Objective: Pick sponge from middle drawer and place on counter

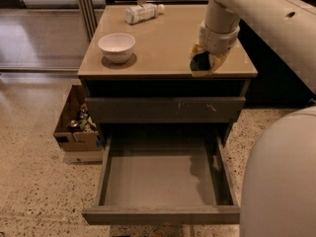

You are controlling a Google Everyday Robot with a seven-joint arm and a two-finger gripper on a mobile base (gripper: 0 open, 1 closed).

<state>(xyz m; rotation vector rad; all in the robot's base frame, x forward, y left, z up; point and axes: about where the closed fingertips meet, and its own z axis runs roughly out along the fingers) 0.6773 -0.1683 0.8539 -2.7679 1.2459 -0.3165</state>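
The sponge, dark green with yellow foam showing at its edges, hangs at the counter's front right corner, just above the glossy tan counter. My gripper comes down from the pale arm at the upper right and is shut on the sponge. Below, the middle drawer is pulled out wide, and its smooth grey floor is bare.
A white bowl stands on the counter's front left, and a plastic bottle lies at its back edge. The closed upper drawer front has pale scratches. A cardboard box of clutter sits on the floor to the cabinet's left.
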